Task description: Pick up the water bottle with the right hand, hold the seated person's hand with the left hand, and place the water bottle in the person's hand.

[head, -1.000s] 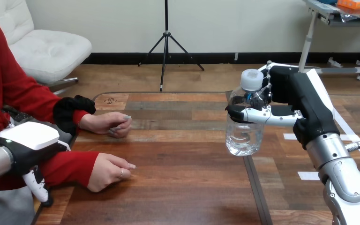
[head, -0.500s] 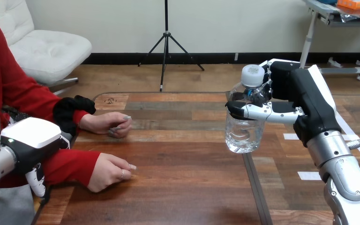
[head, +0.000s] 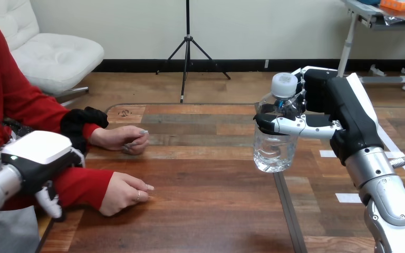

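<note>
Since right hand (head: 324, 105), fingers wrapped round it, has clear plastic white-capped water bottle (head: 274, 153) aloft, well right of person's nearer hand (head: 124, 192), pickup looks done. Left hand (head: 34, 153) just left of that hand, over red sleeve (head: 79, 187); grip cannot tell. Next: take person's nearer hand, then bring bottle over.

Left hand's (head: 34, 158) hold on forearm (head: 79, 185) unclear

White tape strips (head: 348, 197) lie on the wooden table (head: 205, 211).
</note>
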{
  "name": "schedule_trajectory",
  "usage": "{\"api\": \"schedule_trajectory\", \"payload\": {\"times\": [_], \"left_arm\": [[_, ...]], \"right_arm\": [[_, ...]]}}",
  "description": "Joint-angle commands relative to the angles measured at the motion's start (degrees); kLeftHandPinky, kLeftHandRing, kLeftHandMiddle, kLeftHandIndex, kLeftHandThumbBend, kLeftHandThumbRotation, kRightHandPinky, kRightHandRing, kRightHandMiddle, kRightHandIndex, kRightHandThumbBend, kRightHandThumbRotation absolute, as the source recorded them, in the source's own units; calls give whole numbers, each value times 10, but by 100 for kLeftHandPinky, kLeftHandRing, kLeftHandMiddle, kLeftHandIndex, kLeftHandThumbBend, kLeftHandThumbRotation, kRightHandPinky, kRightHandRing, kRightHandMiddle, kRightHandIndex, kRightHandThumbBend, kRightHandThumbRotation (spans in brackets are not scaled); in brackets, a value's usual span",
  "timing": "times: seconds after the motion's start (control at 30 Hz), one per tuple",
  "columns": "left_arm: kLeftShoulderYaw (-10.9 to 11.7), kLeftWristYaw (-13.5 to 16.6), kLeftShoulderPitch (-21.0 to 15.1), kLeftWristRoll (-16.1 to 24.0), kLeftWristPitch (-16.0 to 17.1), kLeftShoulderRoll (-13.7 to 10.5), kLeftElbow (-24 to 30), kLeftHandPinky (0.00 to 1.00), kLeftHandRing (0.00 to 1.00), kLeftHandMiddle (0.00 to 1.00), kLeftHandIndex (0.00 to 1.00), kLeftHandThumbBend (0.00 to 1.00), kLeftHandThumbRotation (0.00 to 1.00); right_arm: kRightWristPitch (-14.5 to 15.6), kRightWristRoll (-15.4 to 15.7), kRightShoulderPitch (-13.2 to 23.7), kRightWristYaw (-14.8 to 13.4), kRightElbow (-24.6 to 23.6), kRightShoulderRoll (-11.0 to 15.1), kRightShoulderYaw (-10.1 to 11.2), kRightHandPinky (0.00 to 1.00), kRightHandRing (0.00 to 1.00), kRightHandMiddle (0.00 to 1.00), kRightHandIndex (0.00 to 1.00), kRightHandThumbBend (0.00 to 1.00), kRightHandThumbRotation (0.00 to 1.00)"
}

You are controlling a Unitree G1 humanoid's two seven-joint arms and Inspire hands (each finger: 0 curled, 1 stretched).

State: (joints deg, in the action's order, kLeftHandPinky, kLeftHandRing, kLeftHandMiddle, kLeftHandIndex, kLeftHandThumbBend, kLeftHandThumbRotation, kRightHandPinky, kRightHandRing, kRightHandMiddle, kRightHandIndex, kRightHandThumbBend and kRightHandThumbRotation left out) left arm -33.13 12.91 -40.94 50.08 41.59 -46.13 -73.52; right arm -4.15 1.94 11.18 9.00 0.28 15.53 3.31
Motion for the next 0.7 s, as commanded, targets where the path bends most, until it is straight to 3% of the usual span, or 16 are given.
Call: {"api": "schedule_trajectory", "payload": {"times": [0.0, 0.67], "left_arm": [[18, 11, -14, -26, 9, 18, 1, 54, 54, 56, 57, 92, 0], [33, -11, -3, -76, 35, 33, 2, 50, 51, 53, 55, 89, 0]], "right_arm": [[-14, -10, 25, -2, -23, 0, 11, 23, 28, 40, 40, 83, 0], [-20, -14, 27, 0, -3, -4, 9, 23, 28, 40, 41, 84, 0]]}}
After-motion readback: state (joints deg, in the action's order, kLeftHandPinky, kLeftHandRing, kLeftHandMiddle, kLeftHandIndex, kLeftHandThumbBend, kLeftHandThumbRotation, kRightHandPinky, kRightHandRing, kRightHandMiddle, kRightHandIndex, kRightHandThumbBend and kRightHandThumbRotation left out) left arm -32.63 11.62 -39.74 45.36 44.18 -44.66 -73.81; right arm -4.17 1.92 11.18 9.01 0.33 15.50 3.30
